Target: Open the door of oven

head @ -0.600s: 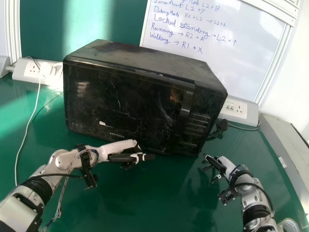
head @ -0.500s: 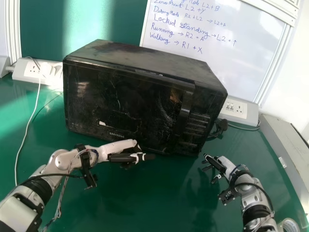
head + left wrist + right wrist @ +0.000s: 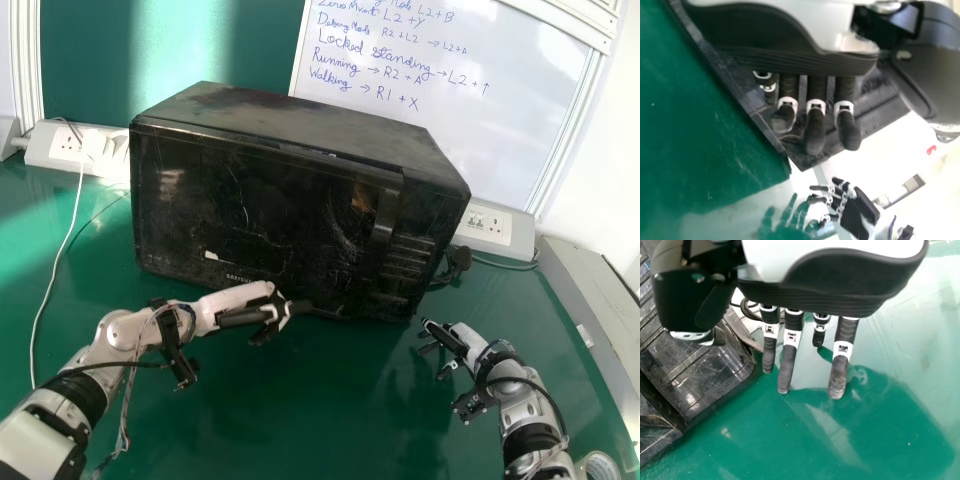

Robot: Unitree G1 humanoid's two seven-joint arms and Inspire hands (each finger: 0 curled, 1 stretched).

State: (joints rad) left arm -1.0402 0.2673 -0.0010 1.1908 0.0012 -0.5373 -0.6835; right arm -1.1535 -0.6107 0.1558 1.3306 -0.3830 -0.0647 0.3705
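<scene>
Left hand, fingers extended, empty, at six o'clock of microwave oven; right hand likewise at four. Door probably stiff initially; hook vertical handle at three.

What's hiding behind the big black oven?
Behind the oven there's a whiteboard with blue writing. White sockets show past the oven's left and right sides, and a black cord peeks out on the right. The oven hides whatever's right behind its middle.
</scene>
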